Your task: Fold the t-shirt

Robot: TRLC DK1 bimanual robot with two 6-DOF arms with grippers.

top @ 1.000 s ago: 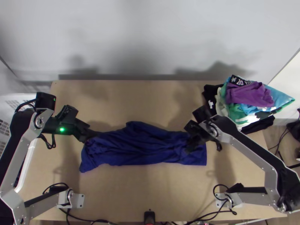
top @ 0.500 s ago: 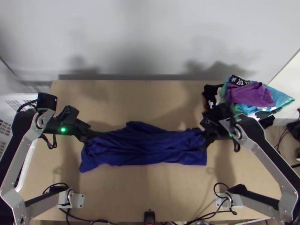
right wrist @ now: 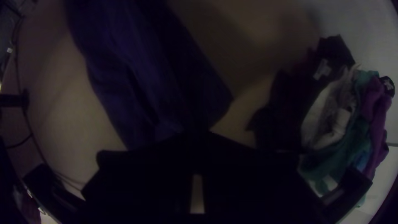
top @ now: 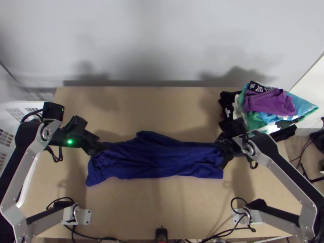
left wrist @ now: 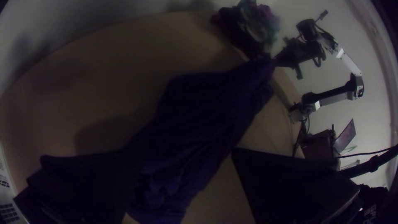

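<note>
T-shirt — long axis crosswise, direction unclear

Place: robot lab, seemingly | two arms mounted near tabletop's near corners | cables along near edge | clothes pile at far right corner

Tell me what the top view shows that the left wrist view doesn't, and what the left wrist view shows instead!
Top view: the left arm's green light and mounting plate.

Left wrist view: what looks like an open laptop.

Both: the blue t-shirt, the table, the clothes pile and the right arm.
</note>
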